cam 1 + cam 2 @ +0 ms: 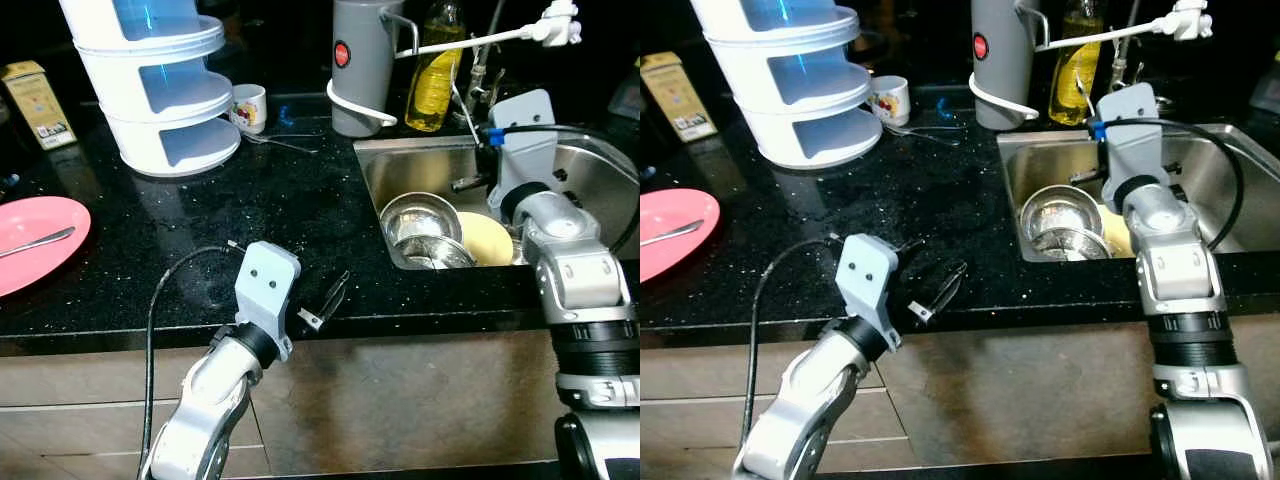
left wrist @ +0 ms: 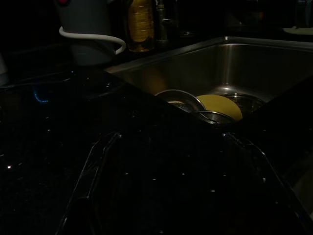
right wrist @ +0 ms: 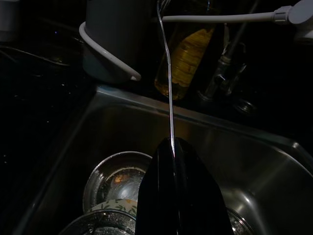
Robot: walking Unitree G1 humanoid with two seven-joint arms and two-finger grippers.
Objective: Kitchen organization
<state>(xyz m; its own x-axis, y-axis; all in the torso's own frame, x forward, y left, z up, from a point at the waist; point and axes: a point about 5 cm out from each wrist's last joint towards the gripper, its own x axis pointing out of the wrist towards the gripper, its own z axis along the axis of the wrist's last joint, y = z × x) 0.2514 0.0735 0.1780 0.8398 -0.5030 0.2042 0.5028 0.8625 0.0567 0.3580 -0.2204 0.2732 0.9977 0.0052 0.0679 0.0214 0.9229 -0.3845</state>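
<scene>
Over the steel sink (image 1: 590,190), right end effector (image 3: 172,147) clamped on a thin utensil handle (image 3: 168,83) pointing up toward the oil bottle (image 1: 436,75), left end effector (image 1: 330,300) spread open, low over the black worktop (image 1: 290,200) edge.

1. The countertop (image 1: 300,210) is showing black with fine pale speckles.
2. The plate (image 1: 30,245) is showing pink.
3. The stacked container (image 1: 160,90) is showing white with blue-tinted compartments.
4. The jug (image 1: 362,65) is showing grey, carrying a red dot and a white band at its base.
5. The bottle (image 1: 435,80) is glowing yellow.
6. The sink (image 1: 420,165) and the bowls (image 1: 420,225) are gleaming silver; the dish (image 1: 488,238) beside them is showing pale yellow.
7. The box (image 1: 35,103) is showing yellow.
8. The mug (image 1: 249,107) is showing white with a small coloured print.
</scene>
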